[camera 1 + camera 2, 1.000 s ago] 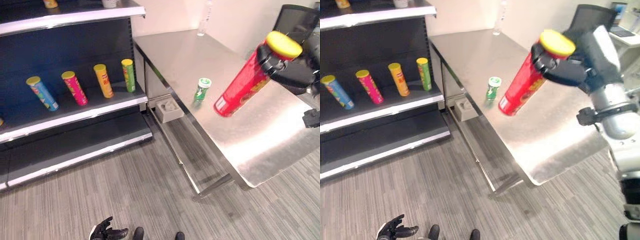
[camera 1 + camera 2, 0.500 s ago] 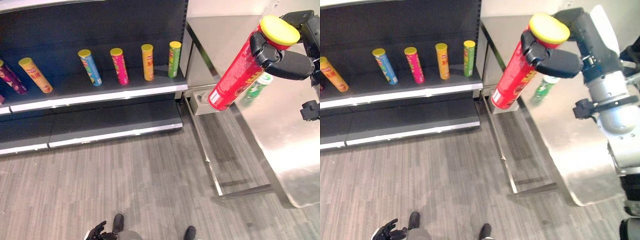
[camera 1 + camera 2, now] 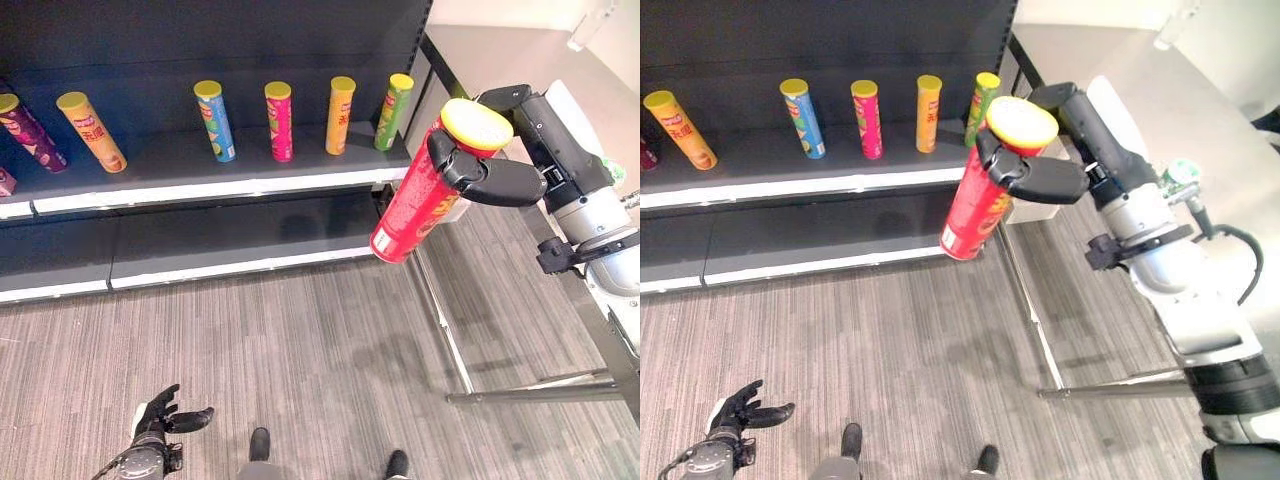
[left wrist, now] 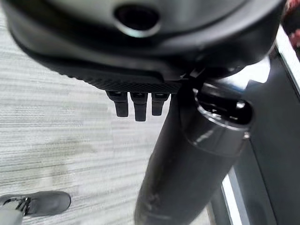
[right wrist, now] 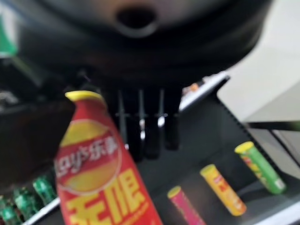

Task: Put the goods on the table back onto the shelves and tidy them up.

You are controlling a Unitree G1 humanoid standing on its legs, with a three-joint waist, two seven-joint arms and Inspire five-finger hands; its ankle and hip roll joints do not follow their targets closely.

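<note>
My right hand (image 3: 495,180) is clamped round the top of the red can (image 3: 418,195), just under its yellow lid (image 3: 476,125). The can hangs tilted in the air, base swung low toward the shelves, over the floor (image 3: 300,340) between the shelf unit and the table (image 3: 1230,110).

Risk, as I judge it: the grip sits high and the can's weight hangs below it, so it could pivot or slip out during the reach. Coming in tilted, its base could catch the shelf edge (image 3: 250,187) or knock the green can (image 3: 394,98), the nearest of the row.

Middle shelf (image 3: 160,165) carries standing cans: green, orange (image 3: 340,115), pink (image 3: 279,120) and blue (image 3: 214,120), with an orange-yellow one (image 3: 91,131) and a dark purple one (image 3: 25,132) further left. A gap lies between blue and orange-yellow. Lower shelf (image 3: 200,235) bare.

A small green item (image 3: 1178,176) is still on the table. My left hand (image 3: 160,420) hangs well above the floor, fingers loosely spread, holding nothing.
</note>
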